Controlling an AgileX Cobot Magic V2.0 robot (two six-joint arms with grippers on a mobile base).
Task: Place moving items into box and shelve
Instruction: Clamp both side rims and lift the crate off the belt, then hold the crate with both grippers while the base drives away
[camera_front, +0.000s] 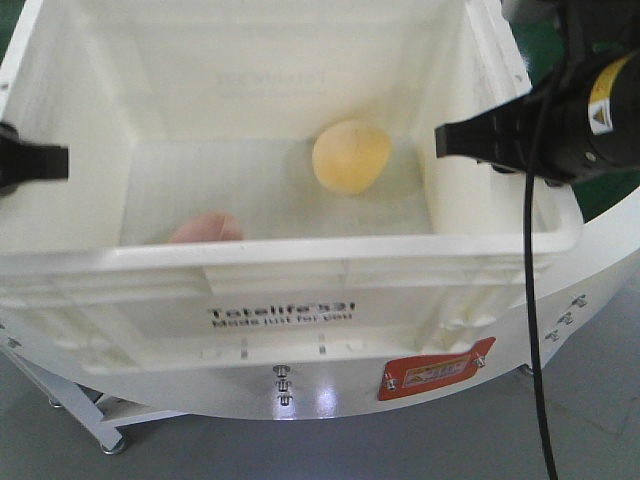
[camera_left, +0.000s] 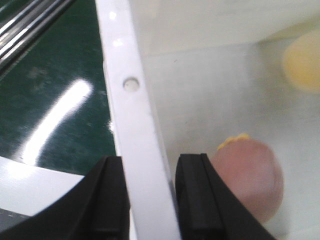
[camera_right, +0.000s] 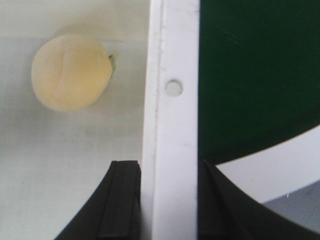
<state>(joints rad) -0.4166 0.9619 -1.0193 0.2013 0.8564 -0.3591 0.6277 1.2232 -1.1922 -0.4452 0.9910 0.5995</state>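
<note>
The white box (camera_front: 300, 255), printed "Totelife", fills the front view. Both moving items lie on its floor. The pale yellow one (camera_front: 350, 157) is right of the middle, and the greyish-pink one (camera_front: 205, 228) is by the near wall. My left gripper (camera_front: 40, 162) is shut on the box's left rim (camera_left: 130, 100), its fingers (camera_left: 150, 200) on either side of the rim. The pink lump (camera_left: 250, 180) is just inside that rim and the yellow lump (camera_left: 302, 65) is farther off. My right gripper (camera_front: 460, 140) clamps the right rim (camera_right: 172, 115) the same way (camera_right: 169, 200), with the yellow lump (camera_right: 70, 72) inside.
A white rounded table edge (camera_front: 600, 260) with a red tag (camera_front: 435, 370) lies under the box. A dark green surface (camera_right: 260, 75) shows outside both rims. Metal rails (camera_left: 30, 25) run at the far left. A black cable (camera_front: 530, 300) hangs from the right arm.
</note>
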